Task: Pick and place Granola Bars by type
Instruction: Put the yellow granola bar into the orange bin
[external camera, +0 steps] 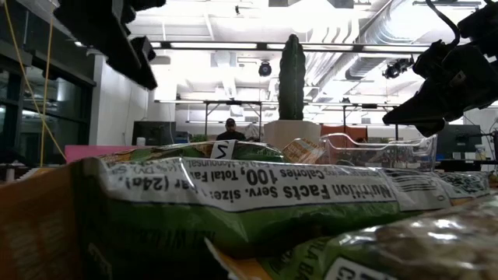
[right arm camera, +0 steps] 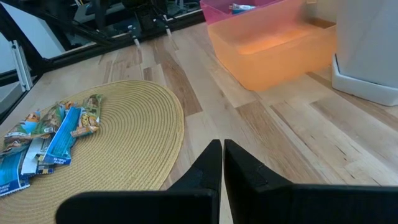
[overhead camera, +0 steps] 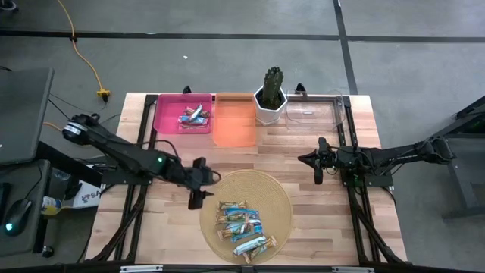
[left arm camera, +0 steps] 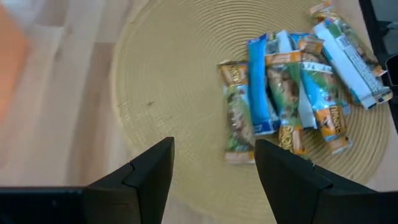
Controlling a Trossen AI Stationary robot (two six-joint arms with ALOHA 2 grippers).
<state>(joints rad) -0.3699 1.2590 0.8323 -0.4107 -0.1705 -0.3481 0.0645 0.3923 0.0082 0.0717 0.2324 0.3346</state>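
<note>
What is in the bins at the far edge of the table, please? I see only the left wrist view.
Observer: The pink bin already holds a few bars.
Operator: And the orange one?
Observer: The orange bin looks empty; beside it stands a cactus.
Operator: Where is the right hand?
Observer: The right hand is shut and holds nothing, beside the woven mat.
</note>
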